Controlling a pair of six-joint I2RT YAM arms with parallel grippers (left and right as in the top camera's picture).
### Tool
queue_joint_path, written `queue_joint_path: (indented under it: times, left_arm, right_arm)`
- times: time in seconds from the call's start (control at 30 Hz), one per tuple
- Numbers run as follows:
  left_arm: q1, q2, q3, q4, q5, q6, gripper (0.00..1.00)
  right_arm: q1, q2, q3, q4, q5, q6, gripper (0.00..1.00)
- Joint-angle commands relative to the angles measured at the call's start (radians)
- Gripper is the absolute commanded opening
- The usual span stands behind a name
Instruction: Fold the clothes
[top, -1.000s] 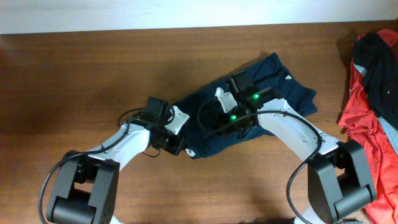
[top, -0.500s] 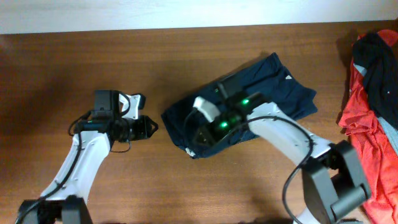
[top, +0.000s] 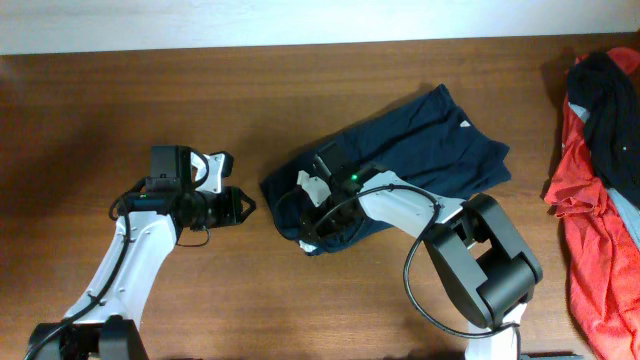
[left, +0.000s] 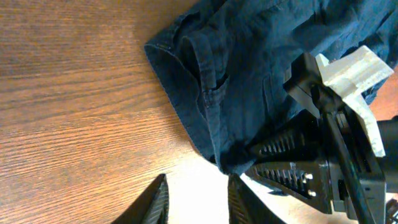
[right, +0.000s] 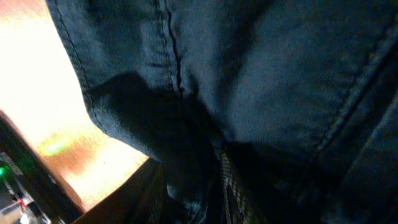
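The clothes, dark navy shorts (top: 420, 150), lie partly folded at the table's middle, a small white label near their far right edge. My right gripper (top: 312, 228) is at their near left corner, part open around a bunched fold of the navy cloth (right: 186, 143), not yet closed on it. The left wrist view shows that same corner (left: 233, 158) with the right gripper (left: 273, 162) at it. My left gripper (top: 248, 205) is left of the shorts, apart from them, open over bare wood (left: 196, 199).
A heap of red, black and grey garments (top: 595, 190) lies along the right edge. The table's far edge (top: 300, 45) meets a pale wall. Bare wood stretches left of the shorts and along the front.
My left gripper let go of the shorts' left edge, opened and drew back to the left. The right gripper slid left and nearer, to the near left corner of the shorts.
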Motion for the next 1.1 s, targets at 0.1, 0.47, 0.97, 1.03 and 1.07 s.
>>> queue_joint_path:
  times: [0.1,0.47,0.97,1.03,1.07]
  left_arm:
    - [0.004,-0.010,0.013,-0.045,0.014,-0.081,0.41]
    - [-0.002,0.023,0.006,-0.064,0.131,-0.364,0.77]
    - [-0.089,0.252,0.004,0.087,0.214,-0.489,0.82]
    - [-0.089,0.273,0.001,0.089,0.212,-0.492,0.84]
    - [-0.089,0.285,0.001,0.095,0.205,-0.492,0.85]
  right_arm:
    - [-0.010,0.027,0.009,0.027,-0.118,-0.050,0.28]
    - [-0.011,-0.225,0.145,-0.068,-0.009,-0.052,0.30]
    - [-0.042,-0.261,0.178,-0.281,0.249,-0.018,0.43]
    - [-0.048,-0.261,0.178,-0.283,0.248,-0.018,0.43]
    - [-0.050,-0.261,0.178,-0.285,0.248,-0.018,0.43]
